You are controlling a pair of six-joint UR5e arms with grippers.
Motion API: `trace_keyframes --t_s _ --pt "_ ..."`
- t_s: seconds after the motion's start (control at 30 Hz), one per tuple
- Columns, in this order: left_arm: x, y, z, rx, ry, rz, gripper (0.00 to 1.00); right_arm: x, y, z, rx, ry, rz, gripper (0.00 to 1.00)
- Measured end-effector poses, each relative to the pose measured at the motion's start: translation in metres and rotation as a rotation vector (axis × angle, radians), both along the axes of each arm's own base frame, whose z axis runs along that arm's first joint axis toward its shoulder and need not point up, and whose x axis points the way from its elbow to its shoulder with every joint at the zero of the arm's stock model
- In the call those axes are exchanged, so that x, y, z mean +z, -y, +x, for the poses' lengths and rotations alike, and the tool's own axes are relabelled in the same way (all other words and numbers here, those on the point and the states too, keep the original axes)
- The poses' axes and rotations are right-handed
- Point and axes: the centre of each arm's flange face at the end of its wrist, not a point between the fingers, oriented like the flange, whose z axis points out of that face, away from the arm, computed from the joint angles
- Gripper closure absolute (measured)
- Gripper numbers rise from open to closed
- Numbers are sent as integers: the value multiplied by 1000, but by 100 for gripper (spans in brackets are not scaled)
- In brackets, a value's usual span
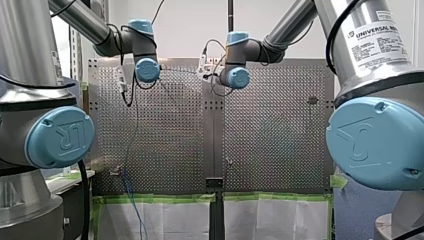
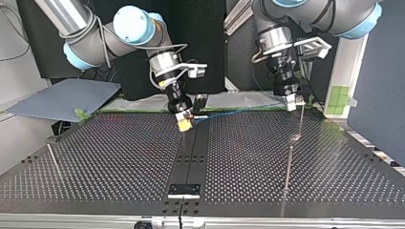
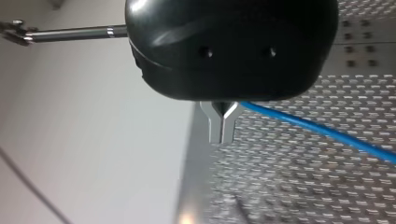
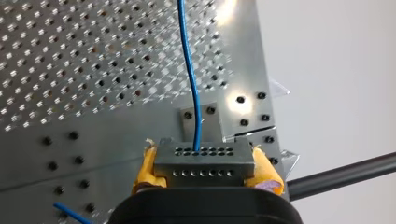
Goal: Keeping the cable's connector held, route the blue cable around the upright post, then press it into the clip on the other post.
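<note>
Both arms work at the far edge of the surface [image 2: 119, 157] in the top view. Open perforated room stretches toward the near edge, broken by an upright post [image 2: 288, 164]. My right jaws clamp the grey connector [image 4: 201, 161]. My left jaws pinch the blue cable [image 2: 239, 112], which runs nearly straight between them.

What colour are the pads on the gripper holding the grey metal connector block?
Yellow. The pads of my right gripper show best in the right wrist view.
</note>
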Motion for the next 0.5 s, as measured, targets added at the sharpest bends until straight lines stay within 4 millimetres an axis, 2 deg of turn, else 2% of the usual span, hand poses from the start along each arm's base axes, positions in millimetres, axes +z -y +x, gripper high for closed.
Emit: trace_keyframes --t_s 0.13,0.5 --pt "23 -4 2 4 30 -10 100 11 1 7 22 15 -10 100" --pt "43 -6 37 13 25 -15 100 36 11 27 57 27 -26 100"
